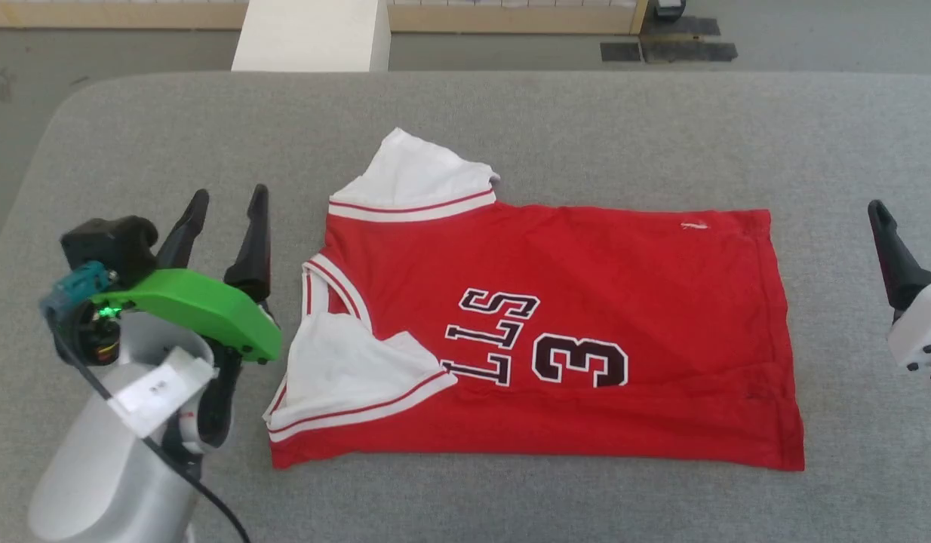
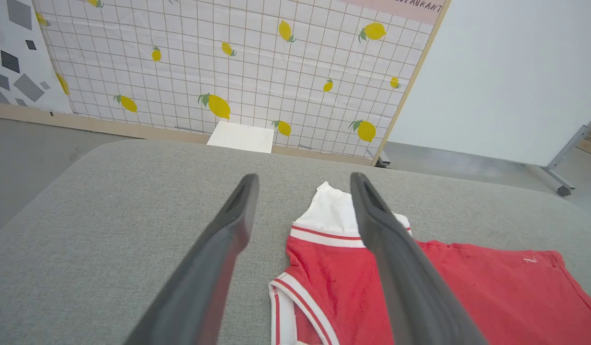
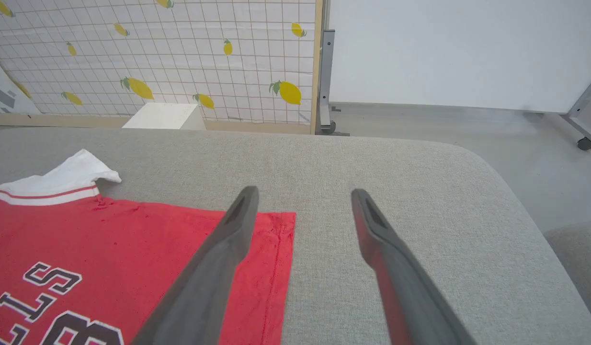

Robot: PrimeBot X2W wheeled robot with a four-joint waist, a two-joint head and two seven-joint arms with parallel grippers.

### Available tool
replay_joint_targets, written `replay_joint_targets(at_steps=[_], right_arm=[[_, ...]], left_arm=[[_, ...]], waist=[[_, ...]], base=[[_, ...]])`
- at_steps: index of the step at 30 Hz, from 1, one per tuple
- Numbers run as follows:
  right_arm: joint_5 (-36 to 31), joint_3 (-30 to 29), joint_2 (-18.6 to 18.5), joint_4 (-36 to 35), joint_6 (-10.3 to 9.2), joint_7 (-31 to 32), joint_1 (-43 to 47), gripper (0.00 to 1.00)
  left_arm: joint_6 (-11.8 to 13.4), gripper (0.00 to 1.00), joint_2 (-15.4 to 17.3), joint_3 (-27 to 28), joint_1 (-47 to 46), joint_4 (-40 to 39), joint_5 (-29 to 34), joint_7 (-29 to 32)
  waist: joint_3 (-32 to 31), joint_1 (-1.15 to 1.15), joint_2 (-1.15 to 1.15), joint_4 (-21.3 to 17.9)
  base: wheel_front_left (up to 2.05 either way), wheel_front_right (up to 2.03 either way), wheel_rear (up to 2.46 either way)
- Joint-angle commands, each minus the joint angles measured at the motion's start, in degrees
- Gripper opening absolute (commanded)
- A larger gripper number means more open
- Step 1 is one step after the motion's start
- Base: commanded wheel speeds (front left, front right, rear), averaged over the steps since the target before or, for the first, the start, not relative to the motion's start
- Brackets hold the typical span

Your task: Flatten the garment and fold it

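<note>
Centre stage goes to the red jersey (image 1: 624, 286) (image 2: 506, 292) (image 3: 132, 230), lying front up on the grey fabric-covered table (image 1: 586, 128). It lies sideways to the robot, with the neck opening towards the robot's left and the hem (image 1: 775, 339) towards its right. The body is spread mostly flat, with light creases near the hem. Black letters (image 1: 496, 332) outlined in white run across the chest beside a large number 3 (image 1: 579, 360). The far white sleeve (image 1: 416, 177) sticks out past the red cloth onto the table. The near white sleeve (image 1: 345, 369) is folded in over the front and covers the end of the lettering. Red-and-white striped trim edges both sleeves and the neck.

The left end effector (image 1: 231, 192) (image 2: 303, 177) sits just beside the neck end, its two dark fingers spread wide with nothing between them. A green plastic piece (image 1: 194, 309) sits on its wrist, and a black cable trails down the pale forearm. The right end effector (image 1: 909, 205) (image 3: 303, 190) is past the hem, over bare table, also spread wide and gripping nothing. Neither one touches the table.

Beyond the far edge of the table stands a white box (image 1: 314, 34) (image 2: 240, 136) (image 3: 161, 116) on the grey floor. Behind it is a gridded panel printed with lemons (image 2: 228, 62) (image 3: 180, 48), and to its right a plain white wall (image 2: 506, 72).
</note>
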Motion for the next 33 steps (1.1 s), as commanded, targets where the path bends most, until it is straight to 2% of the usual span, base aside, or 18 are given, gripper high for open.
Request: replay_joint_targets(at_steps=[1,7,15,16,21,26,28,33], right_arm=[[-0.47,0.23,-0.05,0.98,-0.09,-1.71,-1.21,1.00],[-1.19,0.70,-0.41,4.77,-0.09,-6.74,-2.87,1.00],[-1.15,1.73,-0.72,6.24,-0.09,-9.01,-7.02,1.00],[-0.86,2.39,-1.15,5.24,-0.09,-8.89,-8.98,1.00],[-0.40,4.28,-1.31,3.45,-0.09,-8.51,-11.38,1.00],[0.30,5.82,-1.39,1.31,-0.09,-8.04,-12.73,1.00],[0.56,6.08,-1.35,0.51,-0.09,-7.70,-12.98,1.00],[1.18,6.28,-1.13,-1.59,-0.09,-6.91,-12.98,1.00]], left_arm=[[-0.83,1.00,-0.67,-0.33,-1.39,1.60,1.36,-2.24],[-3.10,1.00,-3.76,-1.67,-5.63,9.12,4.26,-10.77],[-5.73,1.00,-5.90,-3.32,-14.84,16.46,5.59,-11.74],[-7.28,1.00,-6.60,-4.31,-21.89,19.36,6.06,-9.64],[-9.88,1.00,-7.96,-6.26,-33.66,26.90,6.13,-2.97],[-11.59,1.00,-9.18,-8.61,-44.31,36.16,5.42,9.39],[-11.60,1.00,-9.45,-9.81,-47.78,39.80,5.34,15.78],[-9.23,1.00,-9.52,-12.02,-55.08,45.89,6.57,27.84]], waist=[[1.55,0.00,0.00,0.42],[4.96,0.00,0.00,1.01],[10.21,0.00,0.00,0.64],[13.39,0.00,0.00,0.62],[17.32,0.00,0.00,-0.38],[20.56,0.00,0.00,-2.19],[21.69,0.00,0.00,-2.97],[24.67,0.00,0.00,-5.07]], base=[[0.00,0.00,0.00],[0.00,0.00,0.00],[0.00,0.00,0.00],[0.00,0.00,0.00],[0.00,0.00,0.00],[0.00,0.00,0.00],[0.00,0.00,0.00],[0.00,0.00,0.00]])
